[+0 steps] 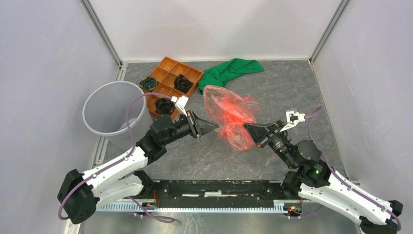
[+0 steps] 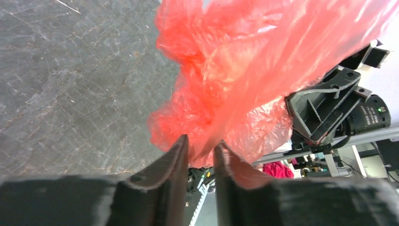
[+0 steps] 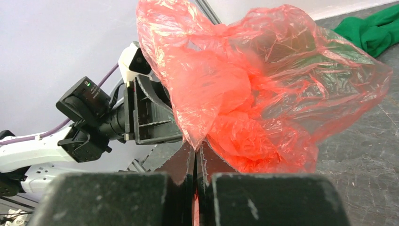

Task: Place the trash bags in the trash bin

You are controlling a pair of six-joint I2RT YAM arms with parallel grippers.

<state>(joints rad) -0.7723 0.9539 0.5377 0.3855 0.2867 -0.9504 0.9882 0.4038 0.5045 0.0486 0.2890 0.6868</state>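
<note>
- The right tool (image 3: pixel 195 149) is closed on a lower fold of the translucent red-pink crinkly plastic trash bag (image 1: pixel 231 114). It holds the bag raised over the middle of the dark grey counter (image 1: pixel 292 92), so the film billows loose.
- The left tool (image 2: pixel 200 143) faces it from the left. Its jaws stand narrowly apart with a fold of the trash bag between them, and no firm clamp is evident.
- Judgement: a hold from both sides would stop the loose sack from dragging during transfer.
- The round translucent greyish-white plastic trash bin (image 1: pixel 88 105) stands upright at the left, mouth up, well apart from the trash bag.
- The green cloth (image 1: pixel 229 70) and the orange compartment tray (image 1: pixel 168 67) lie beyond, at the far side.
</note>
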